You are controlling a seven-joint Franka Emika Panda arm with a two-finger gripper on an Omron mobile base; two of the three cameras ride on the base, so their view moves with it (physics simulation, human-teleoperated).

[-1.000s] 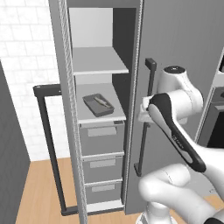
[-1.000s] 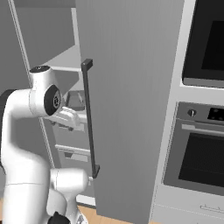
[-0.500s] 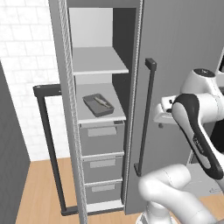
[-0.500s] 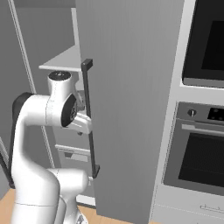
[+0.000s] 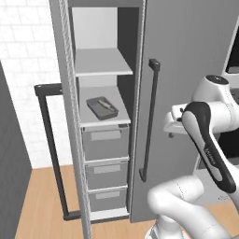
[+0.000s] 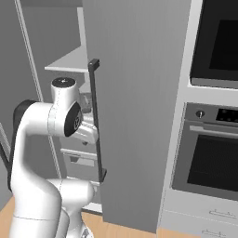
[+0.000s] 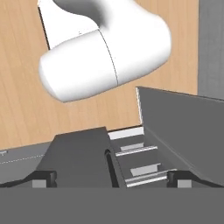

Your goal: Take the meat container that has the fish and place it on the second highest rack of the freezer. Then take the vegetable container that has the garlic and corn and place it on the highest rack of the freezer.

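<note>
No brand, label or readable writing on any surface; the small marks on the oven panel (image 6: 218, 114) are too fine to read.

Left base view, left to right: white tiled wall (image 5: 23, 56) at 9 o'clock. The freezer (image 5: 186, 51) stands with its door (image 5: 63, 107) swung open; the door's black bar handle (image 5: 52, 149) juts toward the camera. Inside, the highest rack (image 5: 100, 63) is a flat pale shelf at about 11 o'clock of frame centre. Below it, on the second shelf, sits the meat container (image 5: 102, 108), a dark shallow tray with the fish (image 5: 105, 105) lying in it as a slim pale sliver. Three grey drawers (image 5: 106, 145) stack beneath. A second long black handle (image 5: 148, 119) runs down the closed panel to the right. Floor is light wood plank (image 5: 44, 200).

The white arm bends at 3 o'clock, clear of the freezer's open compartment. The gripper (image 7: 111, 178) shows in the hand view as two dark tips set wide apart at the bottom corners, nothing between them: jaws released. That view looks down on wood floor, the grey drawer fronts and a grey door panel.

Right base view: arm at 8 o'clock, freezer panel at centre, a black oven built into the pale cabinetry at 3 o'clock.
</note>
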